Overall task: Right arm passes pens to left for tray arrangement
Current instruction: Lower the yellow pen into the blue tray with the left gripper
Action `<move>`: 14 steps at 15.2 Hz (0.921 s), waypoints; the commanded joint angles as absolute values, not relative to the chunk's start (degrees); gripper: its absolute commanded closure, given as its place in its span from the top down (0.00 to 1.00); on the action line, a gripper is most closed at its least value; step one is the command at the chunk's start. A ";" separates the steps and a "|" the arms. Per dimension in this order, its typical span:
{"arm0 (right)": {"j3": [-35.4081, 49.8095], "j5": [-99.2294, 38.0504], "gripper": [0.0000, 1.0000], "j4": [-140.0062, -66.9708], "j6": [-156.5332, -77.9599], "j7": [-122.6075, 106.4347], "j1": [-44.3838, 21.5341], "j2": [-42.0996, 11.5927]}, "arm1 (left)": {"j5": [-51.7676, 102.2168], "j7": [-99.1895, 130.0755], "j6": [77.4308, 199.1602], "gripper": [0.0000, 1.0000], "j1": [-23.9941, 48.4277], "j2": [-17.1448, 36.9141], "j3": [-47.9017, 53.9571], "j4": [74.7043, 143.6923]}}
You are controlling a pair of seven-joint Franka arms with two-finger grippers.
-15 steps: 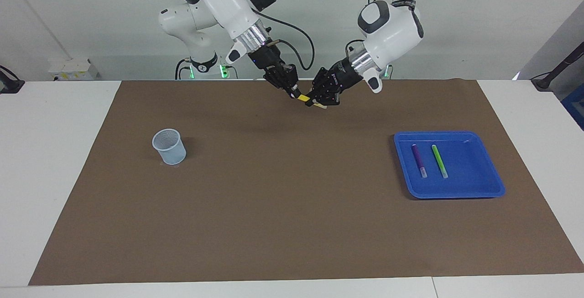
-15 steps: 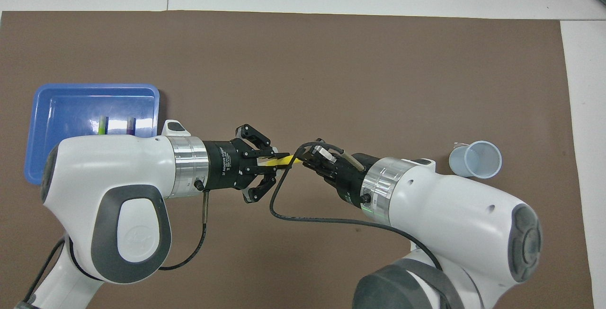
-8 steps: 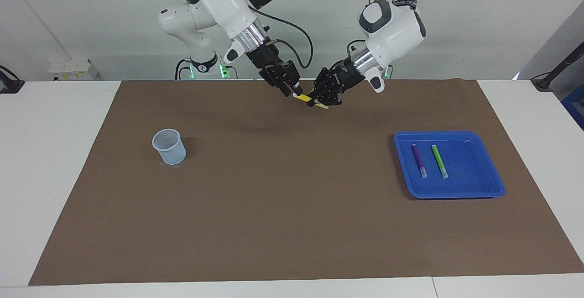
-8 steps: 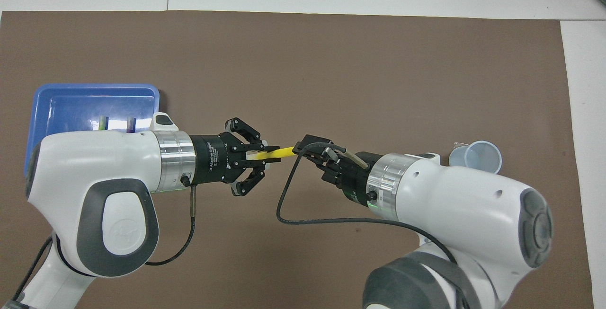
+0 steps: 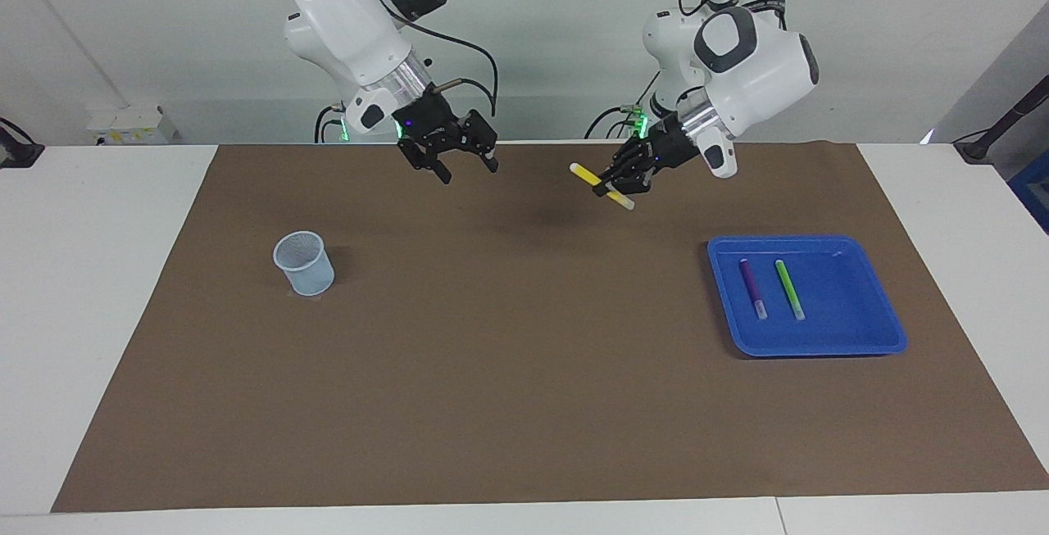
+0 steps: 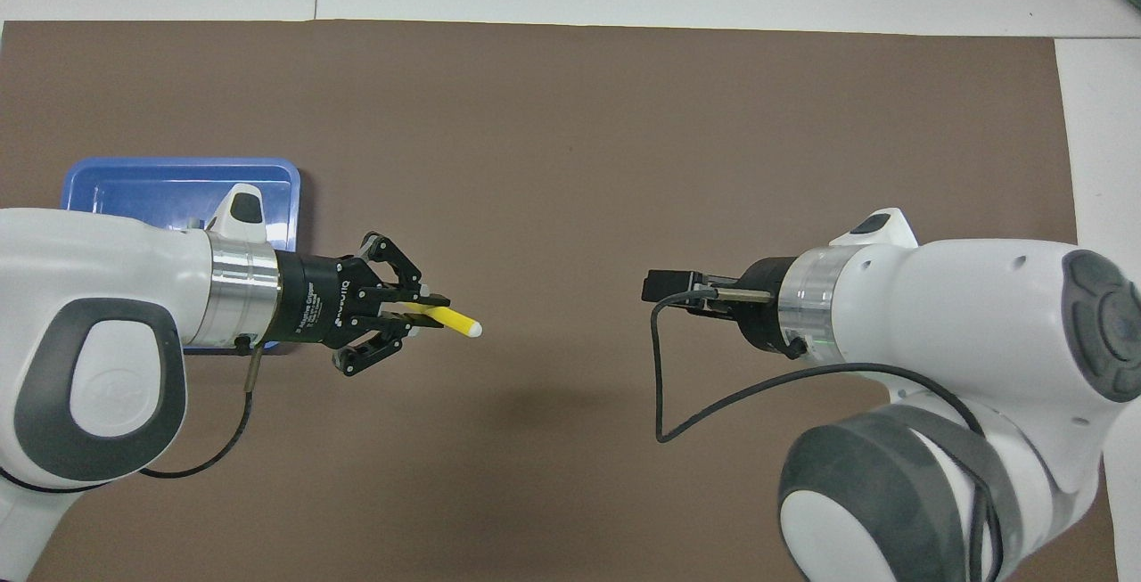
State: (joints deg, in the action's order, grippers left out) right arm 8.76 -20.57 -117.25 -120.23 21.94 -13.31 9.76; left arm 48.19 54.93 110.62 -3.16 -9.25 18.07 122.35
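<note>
Since a second ago we see that both arms have pulled apart: the yellow pen (image 5: 601, 186), then gripped at both ends, now rides with the left gripper (image 5: 619, 183) alone, and the right gripper (image 5: 467, 166) has swung back toward its own end of the table.

We find the left gripper up in the air over the brown mat (image 5: 524, 404), between the table's middle and the blue tray (image 5: 889, 330), its fingertips pressed together on the yellow pen. That pen sticks out of it at a slant, a whitish end showing on each side of the grip.

We see the right gripper hanging over the mat with its fingers spread and nothing between them.

On the tray, at the left arm's end of the table, the purple pen (image 5: 752, 288) and the green pen (image 5: 790, 289) lie side by side, apart from each other. Toward the right arm's end stands a pale mesh cup (image 5: 304, 263).
</note>
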 commanded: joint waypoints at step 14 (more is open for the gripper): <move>9.14 -1.67 1.00 -100.02 -95.98 -2.99 -3.16 0.79 | 6.34 -8.77 101.93 0.00 -22.31 -8.19 18.02 121.82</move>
State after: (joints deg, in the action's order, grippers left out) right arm 8.71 -3.05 -99.89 -96.63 -1.53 -3.18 0.90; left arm 9.67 -4.30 99.04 -20.35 -10.13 17.50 122.17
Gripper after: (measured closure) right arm 0.000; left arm 0.815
